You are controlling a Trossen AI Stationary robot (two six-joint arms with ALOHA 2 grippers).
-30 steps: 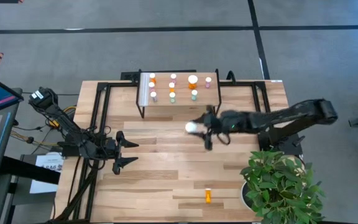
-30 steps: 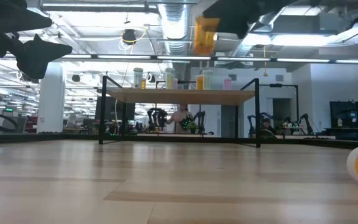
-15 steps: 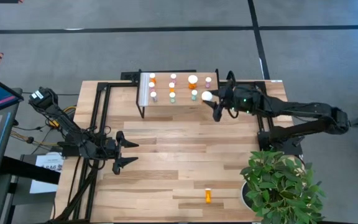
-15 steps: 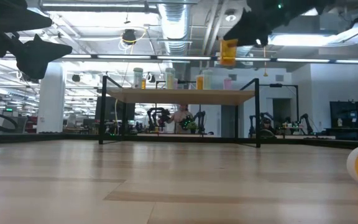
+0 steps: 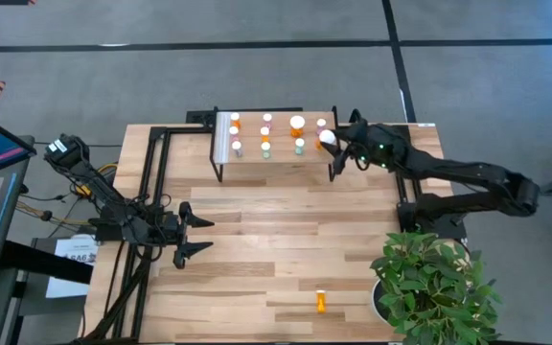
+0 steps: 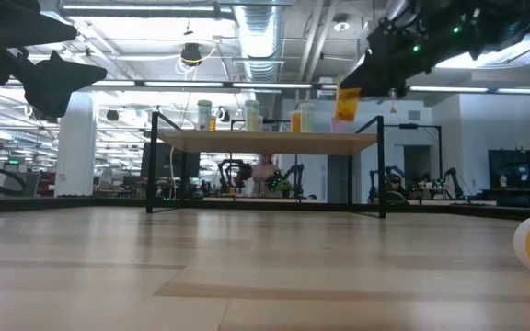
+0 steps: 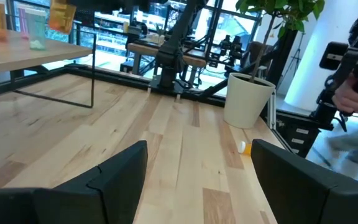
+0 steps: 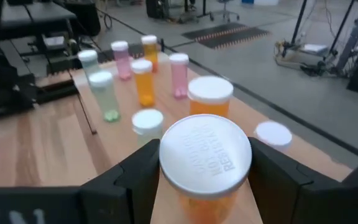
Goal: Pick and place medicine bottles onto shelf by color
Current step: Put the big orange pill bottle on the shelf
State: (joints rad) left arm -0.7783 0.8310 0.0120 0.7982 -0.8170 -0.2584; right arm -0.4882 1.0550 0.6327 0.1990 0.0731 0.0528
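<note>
My right gripper (image 5: 331, 144) is shut on an orange medicine bottle (image 6: 347, 103) with a white cap (image 8: 205, 152). It holds the bottle above the right end of the shelf (image 5: 278, 159). Several medicine bottles (image 5: 266, 134), orange, pink and pale green, stand upright on the shelf top (image 6: 265, 141). Another orange bottle (image 5: 321, 302) lies on its side on the table near the front edge. My left gripper (image 5: 192, 235) waits open at the table's left, with nothing between its fingers. My right gripper pinches the bottle's orange body (image 8: 207, 202) just below the cap, one finger (image 8: 135, 174) on each side. The fingers come nearly level from the table's right side. The bottle stands roughly upright, cap up, lifted clear above the shelf.
A potted plant (image 5: 429, 283) stands at the table's front right corner, close to the lying bottle. Black frame rails (image 5: 151, 153) run along the table's left and far sides. Bare wood (image 5: 276, 240) lies between the shelf and the front edge.
My right gripper has swung from mid-table, in front of the shelf, toward the far edge and a little right. It carried the orange bottle over the shelf's right end and sank slightly. The bottle stays in the hold, cap up.
</note>
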